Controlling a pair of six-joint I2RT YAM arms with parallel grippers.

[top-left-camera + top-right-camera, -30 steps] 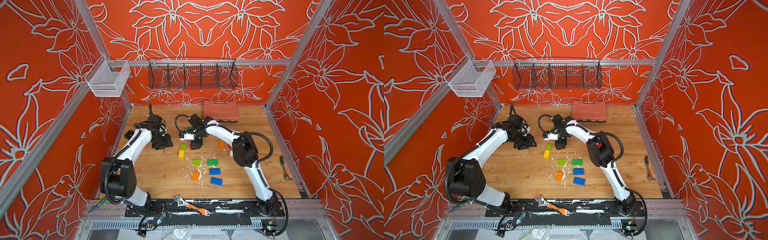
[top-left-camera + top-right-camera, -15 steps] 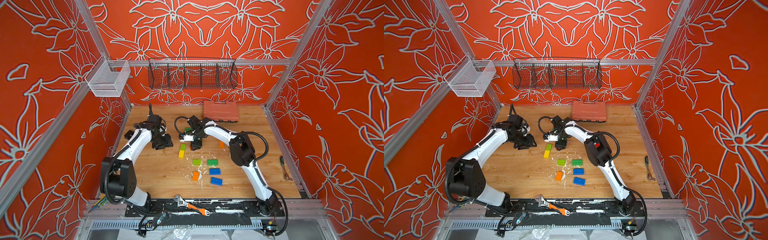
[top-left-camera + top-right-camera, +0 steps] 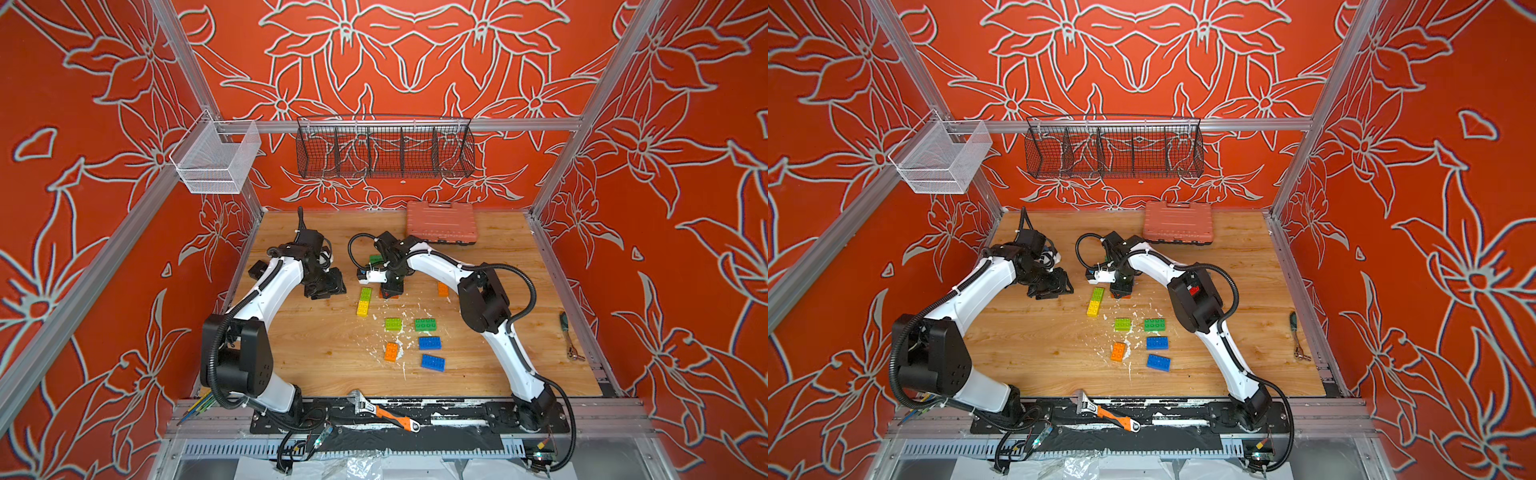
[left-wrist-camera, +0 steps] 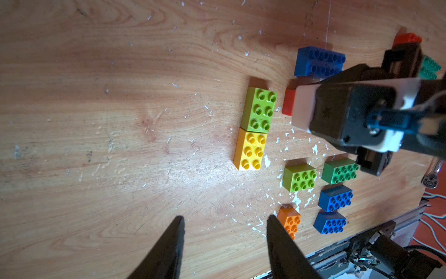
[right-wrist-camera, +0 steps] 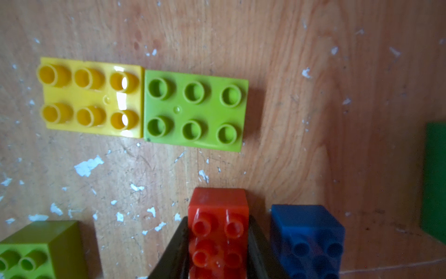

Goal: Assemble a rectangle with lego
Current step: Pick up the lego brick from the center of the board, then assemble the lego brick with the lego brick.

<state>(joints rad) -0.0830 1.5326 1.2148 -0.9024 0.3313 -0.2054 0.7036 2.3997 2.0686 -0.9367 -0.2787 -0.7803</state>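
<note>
A lime brick (image 5: 195,110) and a yellow brick (image 5: 93,96) lie end to end on the table, also seen in a top view as lime (image 3: 366,294) and yellow (image 3: 363,308). My right gripper (image 5: 217,218) is down just right of them, shut on a red brick (image 5: 218,200) with a finger pressed on each long side. A blue brick (image 5: 306,229) sits right beside it. My left gripper (image 4: 225,217) hangs open over bare wood left of the pair (image 3: 325,286). Loose lime (image 3: 392,324), dark green (image 3: 425,324), blue (image 3: 429,343) and orange (image 3: 391,351) bricks lie nearer the front.
A salmon tool case (image 3: 441,222) sits at the back of the table. An adjustable wrench (image 3: 382,411) lies on the front rail and a ratchet (image 3: 569,336) at the right edge. White flakes litter the wood around the bricks. Another orange brick (image 3: 443,289) lies under the right arm.
The right gripper's jaws have closed in onto the red brick. The left arm has stayed where it was, still open.
</note>
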